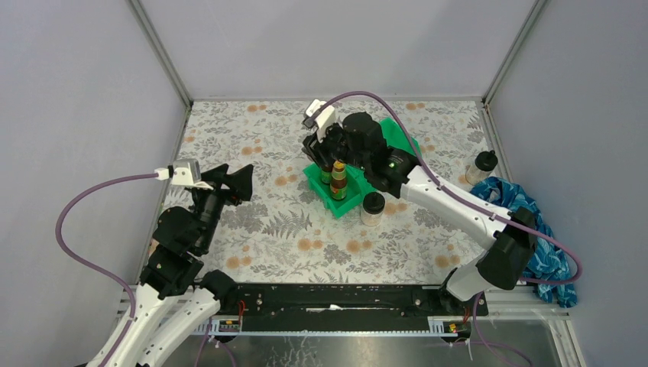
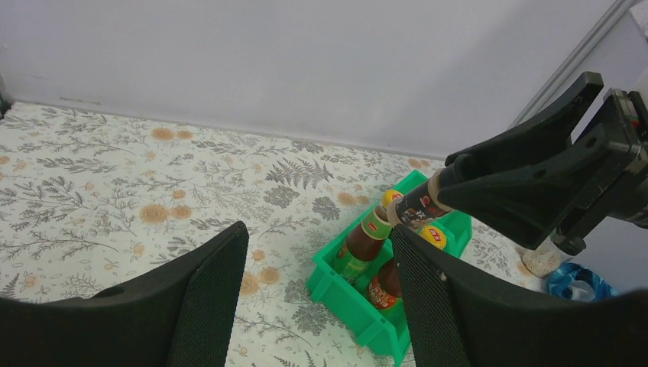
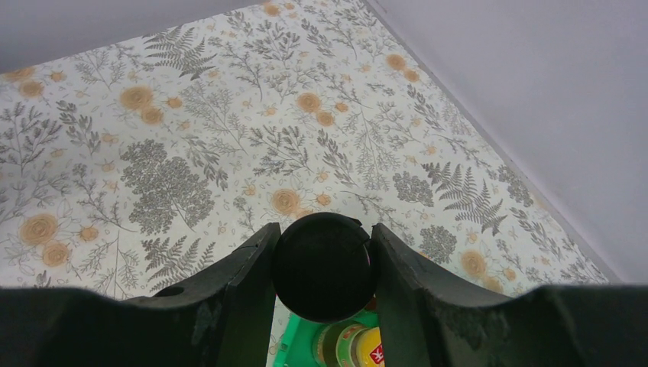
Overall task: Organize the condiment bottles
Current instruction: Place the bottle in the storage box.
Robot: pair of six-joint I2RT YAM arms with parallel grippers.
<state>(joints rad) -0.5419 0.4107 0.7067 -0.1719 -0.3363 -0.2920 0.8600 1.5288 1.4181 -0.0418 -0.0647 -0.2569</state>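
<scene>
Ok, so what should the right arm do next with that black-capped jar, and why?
Probably nudge the jar sideways before lowering. The right gripper holds it just above the brown bottles' yellow caps in the green bin, so a straight descent would likely hit them.

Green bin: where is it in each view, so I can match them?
Top external: green bin at picture centre.
Left wrist: bin lower right of centre.
Right wrist: bin sliver at bottom edge, below the right claw gripping a black-capped jar.
Shared landmark: the yellow-capped bottles standing in it.
</scene>
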